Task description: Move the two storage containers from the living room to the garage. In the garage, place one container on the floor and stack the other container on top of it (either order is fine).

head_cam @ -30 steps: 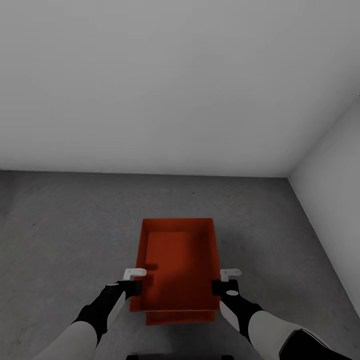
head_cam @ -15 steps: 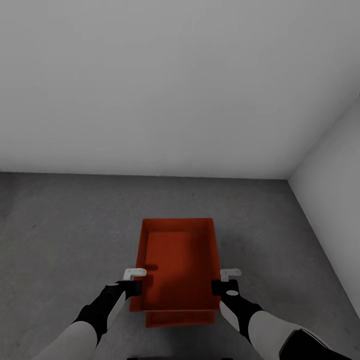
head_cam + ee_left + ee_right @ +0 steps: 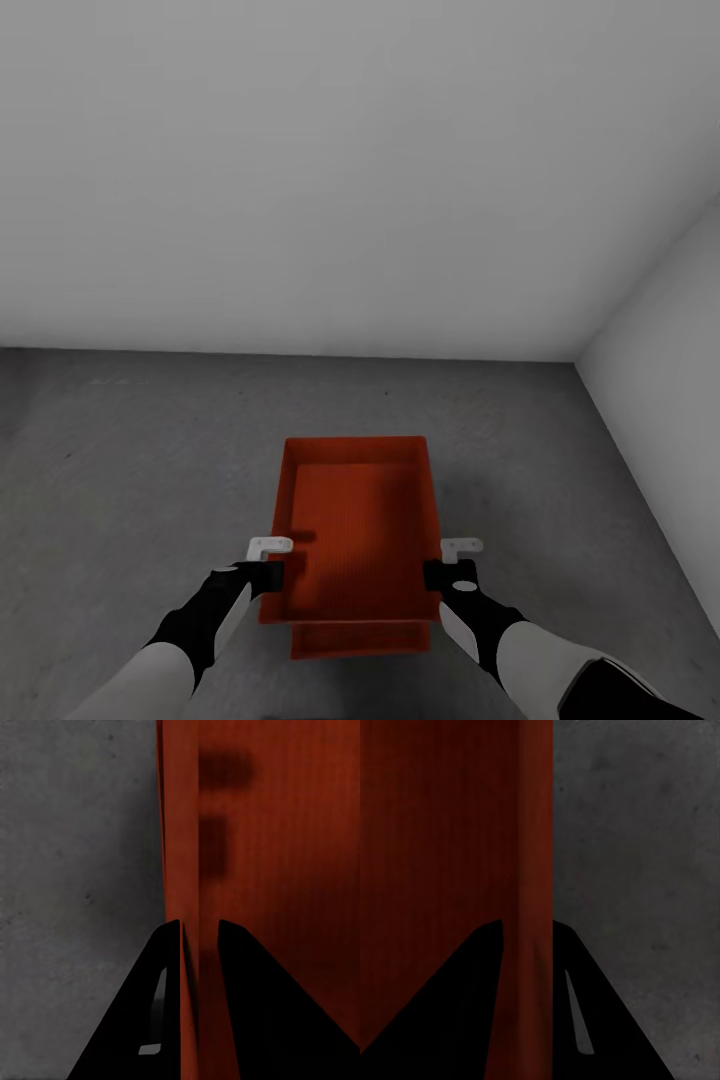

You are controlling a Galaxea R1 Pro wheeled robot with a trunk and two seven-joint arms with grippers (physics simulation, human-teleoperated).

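One orange-red storage container (image 3: 355, 530) is held over the dark grey garage floor (image 3: 130, 450). My left gripper (image 3: 272, 572) is shut on its left wall and my right gripper (image 3: 440, 572) on its right wall. The near end of the second container (image 3: 360, 637) shows directly beneath it; whether the two touch I cannot tell. In the left wrist view the wall (image 3: 189, 870) runs between the dark fingers (image 3: 169, 967) of the left gripper (image 3: 199, 926). The right wrist view shows the other wall (image 3: 536, 832) pinched in the right gripper (image 3: 526, 924).
A plain white wall (image 3: 300, 180) stands ahead, and another white wall (image 3: 670, 330) closes the right side, meeting it in a corner. Open concrete-like floor lies to the left and ahead of the containers.
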